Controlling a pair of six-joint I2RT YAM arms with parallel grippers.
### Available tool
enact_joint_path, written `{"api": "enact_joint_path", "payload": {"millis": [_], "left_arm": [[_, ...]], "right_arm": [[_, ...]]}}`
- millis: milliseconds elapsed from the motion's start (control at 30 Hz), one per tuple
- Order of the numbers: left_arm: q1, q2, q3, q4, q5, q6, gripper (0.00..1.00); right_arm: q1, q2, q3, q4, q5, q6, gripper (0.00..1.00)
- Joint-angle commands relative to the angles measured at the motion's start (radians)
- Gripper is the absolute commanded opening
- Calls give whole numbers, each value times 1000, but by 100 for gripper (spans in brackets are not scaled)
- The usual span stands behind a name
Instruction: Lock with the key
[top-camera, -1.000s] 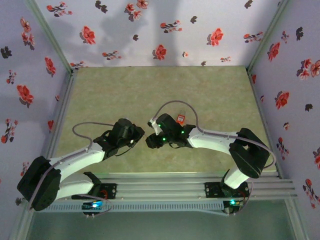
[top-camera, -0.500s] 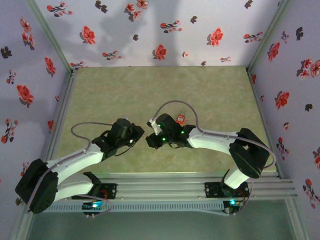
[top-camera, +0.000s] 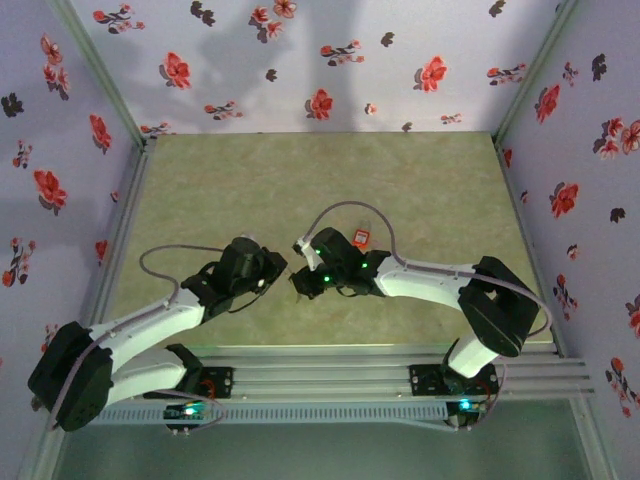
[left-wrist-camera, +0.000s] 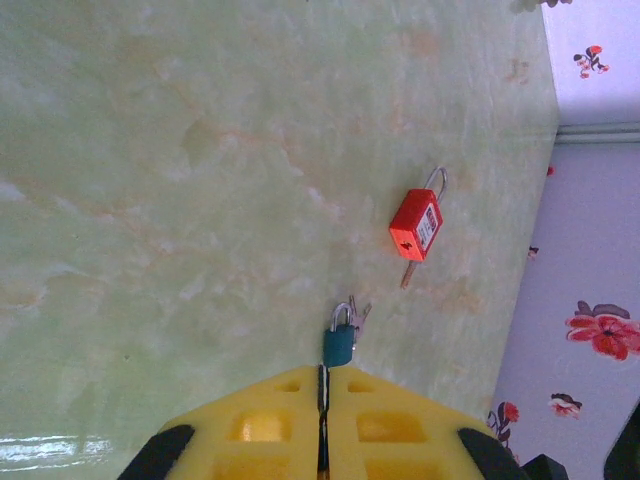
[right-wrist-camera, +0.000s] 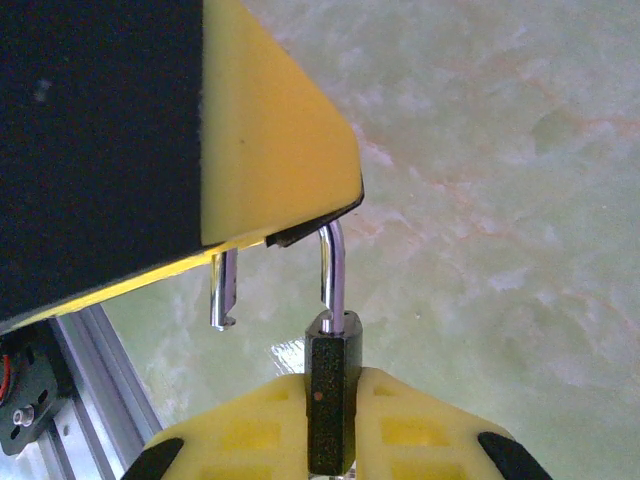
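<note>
Green marbled surface (top-camera: 300, 180) inside floral walls (top-camera: 300, 60), with a red padlock (left-wrist-camera: 416, 225) lying on it. My right hand (right-wrist-camera: 332, 388) clamps a dark padlock (right-wrist-camera: 330, 355); my left hand (left-wrist-camera: 322, 372) grips its shackle.

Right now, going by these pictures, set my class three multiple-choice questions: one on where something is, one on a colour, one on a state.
1. Where is the red padlock?
A. Lying on the table
B. Between a gripper's fingers
C. Hanging on the wall

2. What colour are the fingers of the right gripper?
A. Black
B. Yellow
C. Red

3. How is the shackle of the dark padlock that this gripper holds?
A. Shut
B. Missing
C. Open

Answers:
1 A, it lies flat on the green surface with nothing touching it.
2 B, the pads on either side of the lock body are yellow.
3 C, one leg of the shackle hangs free of the body.
</note>
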Motion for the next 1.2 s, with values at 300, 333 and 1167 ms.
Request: {"api": "enact_joint_path", "payload": {"millis": [300, 333, 1167], "left_arm": [[-6, -63, -22, 23, -7, 1, 0], [-6, -67, -23, 22, -7, 3, 0], [8, -184, -102, 53, -7, 79, 0]], "right_arm": [[3, -21, -2, -12, -10, -25, 0], [4, -23, -3, -12, -13, -24, 0], [-17, -87, -46, 49, -149, 0, 0]]}}
